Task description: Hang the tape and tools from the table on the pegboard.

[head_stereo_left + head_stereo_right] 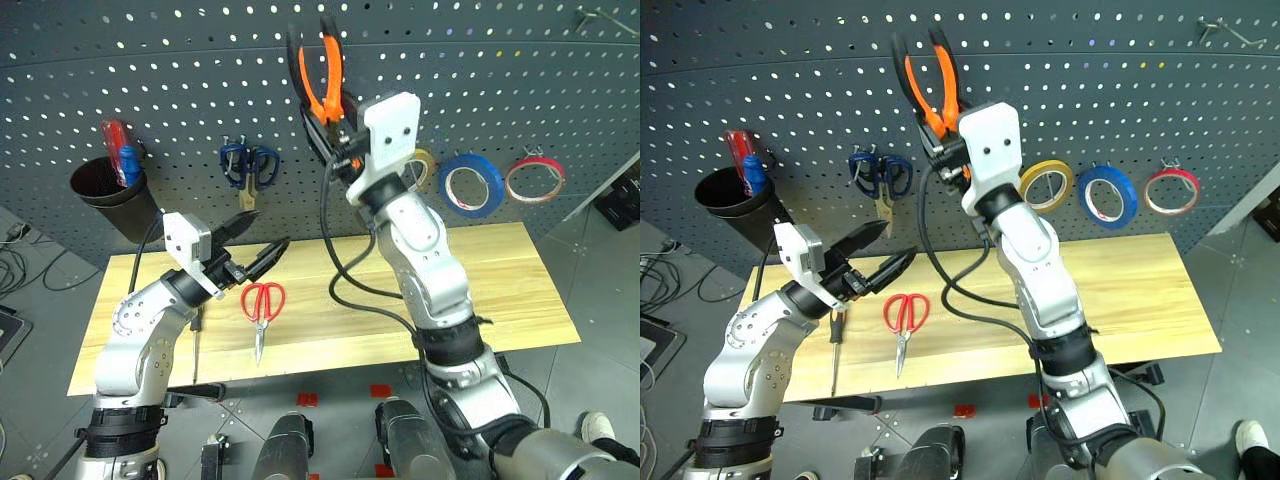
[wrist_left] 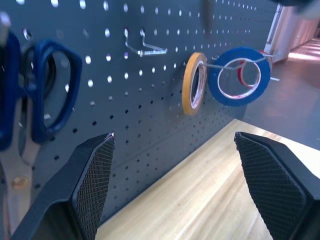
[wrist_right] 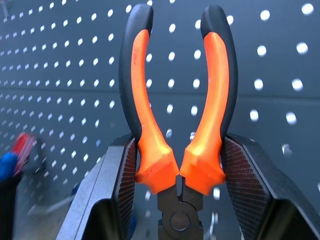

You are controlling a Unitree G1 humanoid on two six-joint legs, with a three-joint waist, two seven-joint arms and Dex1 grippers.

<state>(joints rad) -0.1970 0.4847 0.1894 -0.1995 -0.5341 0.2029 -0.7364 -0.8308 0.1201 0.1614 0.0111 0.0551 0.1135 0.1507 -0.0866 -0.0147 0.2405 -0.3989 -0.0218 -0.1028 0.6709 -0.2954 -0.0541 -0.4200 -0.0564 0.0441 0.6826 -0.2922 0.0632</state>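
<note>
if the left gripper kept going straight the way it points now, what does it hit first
Probably the pegboard: the open left gripper faces bare panel between the blue-handled scissors and the yellow roll, though depth is hard to judge.

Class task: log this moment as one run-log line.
right gripper: shut on pliers, raised at pegboard | left gripper: open, empty | red scissors, screwdriver: on table | blue tape: hung

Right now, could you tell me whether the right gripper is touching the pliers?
Touching. In the right wrist view, the right gripper has both finger pads pressed against the orange handles of the pliers, with no gap on either side.
</note>
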